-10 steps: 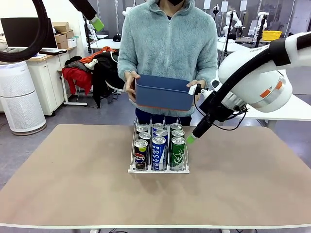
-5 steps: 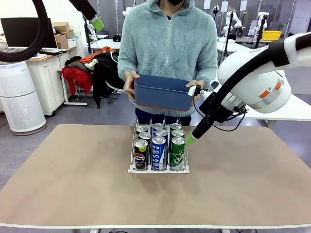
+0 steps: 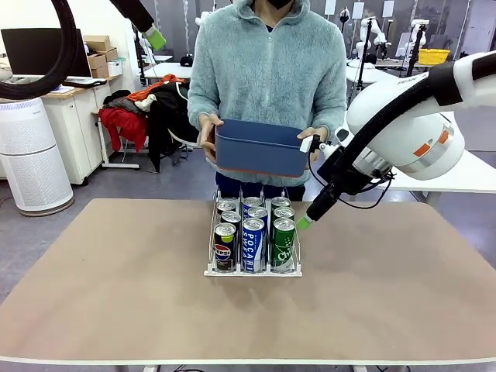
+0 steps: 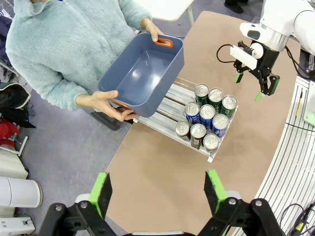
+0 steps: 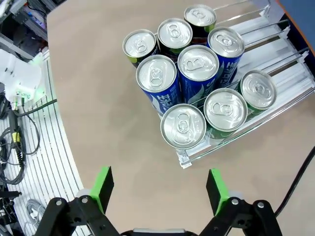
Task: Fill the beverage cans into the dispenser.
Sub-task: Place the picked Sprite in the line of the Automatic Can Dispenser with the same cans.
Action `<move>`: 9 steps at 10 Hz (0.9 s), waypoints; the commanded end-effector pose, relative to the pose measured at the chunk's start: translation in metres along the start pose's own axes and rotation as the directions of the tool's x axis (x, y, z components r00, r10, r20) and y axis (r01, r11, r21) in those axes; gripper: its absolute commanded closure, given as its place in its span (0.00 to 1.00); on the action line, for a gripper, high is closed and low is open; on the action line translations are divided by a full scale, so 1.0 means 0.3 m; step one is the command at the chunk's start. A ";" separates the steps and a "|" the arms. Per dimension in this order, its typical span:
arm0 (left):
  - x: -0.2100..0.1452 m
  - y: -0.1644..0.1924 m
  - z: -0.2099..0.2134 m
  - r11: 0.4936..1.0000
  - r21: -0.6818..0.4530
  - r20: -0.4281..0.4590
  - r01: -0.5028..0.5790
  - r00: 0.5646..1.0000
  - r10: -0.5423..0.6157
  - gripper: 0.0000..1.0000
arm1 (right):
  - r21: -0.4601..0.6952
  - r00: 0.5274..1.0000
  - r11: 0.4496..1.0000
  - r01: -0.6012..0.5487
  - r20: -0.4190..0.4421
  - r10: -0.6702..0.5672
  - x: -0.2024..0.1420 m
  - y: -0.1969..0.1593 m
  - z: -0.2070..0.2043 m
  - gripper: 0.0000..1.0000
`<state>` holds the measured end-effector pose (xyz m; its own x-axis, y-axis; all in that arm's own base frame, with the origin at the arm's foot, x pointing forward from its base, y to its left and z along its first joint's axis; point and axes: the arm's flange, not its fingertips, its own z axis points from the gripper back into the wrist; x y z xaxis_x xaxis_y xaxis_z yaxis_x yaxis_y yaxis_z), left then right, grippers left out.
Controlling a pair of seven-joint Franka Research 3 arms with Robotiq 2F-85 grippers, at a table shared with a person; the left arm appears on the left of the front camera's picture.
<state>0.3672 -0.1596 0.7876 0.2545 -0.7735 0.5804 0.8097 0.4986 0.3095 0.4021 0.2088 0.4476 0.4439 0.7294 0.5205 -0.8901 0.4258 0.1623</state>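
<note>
Nine beverage cans (image 3: 253, 232) stand upright in the dispenser (image 3: 253, 271) at mid-table, three to a lane: black Pepsi in the lane on the robot's left, blue-and-white Pocari Sweat in the middle, green on its right. The rack's long axis runs from the robot's side toward the person, who holds a dark blue bin (image 3: 260, 147) in both hands above its far end; seen from the left wrist, the bin is empty. The cans crowd the end nearest the robot, leaving bare rail at the far end.

The right gripper (image 3: 304, 222) hangs just beside the green lane with jaws spread wide and nothing between them. The left gripper (image 4: 160, 189) hovers high above the table, likewise wide open and empty.

With the bin emptied and every lane stocked, the filling looks done or nearly so. Any further can would best go in upright at the open far end, lined up with its lane so the rails guide it, and released only once its base sits flat, since a tilted can could topple its neighbours.
</note>
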 end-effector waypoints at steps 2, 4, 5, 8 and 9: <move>-0.002 0.001 0.000 1.000 0.002 0.002 0.001 1.000 -0.001 0.00 | 0.091 0.983 0.979 -0.181 -0.021 0.183 0.065 0.043 0.257 0.00; -0.002 0.001 0.000 1.000 0.002 0.002 0.001 1.000 -0.001 0.00 | 0.108 0.968 0.964 -0.243 -0.039 0.249 0.128 0.064 0.413 0.00; -0.002 0.001 0.000 1.000 0.002 0.002 0.001 1.000 -0.001 0.00 | 0.142 0.969 0.960 -0.241 -0.018 0.246 0.176 0.064 0.554 0.00; -0.002 0.001 0.000 1.000 0.002 0.002 0.001 1.000 -0.001 0.00 | 0.065 0.978 0.976 -0.208 -0.007 0.208 0.318 0.108 0.810 0.00; -0.002 0.001 0.000 1.000 0.002 0.002 0.001 1.000 -0.001 0.00 | 0.023 0.980 0.980 -0.200 0.003 0.200 0.373 0.107 0.905 0.00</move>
<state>0.3672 -0.1596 0.7877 0.2545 -0.7735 0.5805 0.8096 0.4987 0.3095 0.3815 0.1553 0.7213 0.2237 0.7861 0.5762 -0.9725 0.2192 0.0784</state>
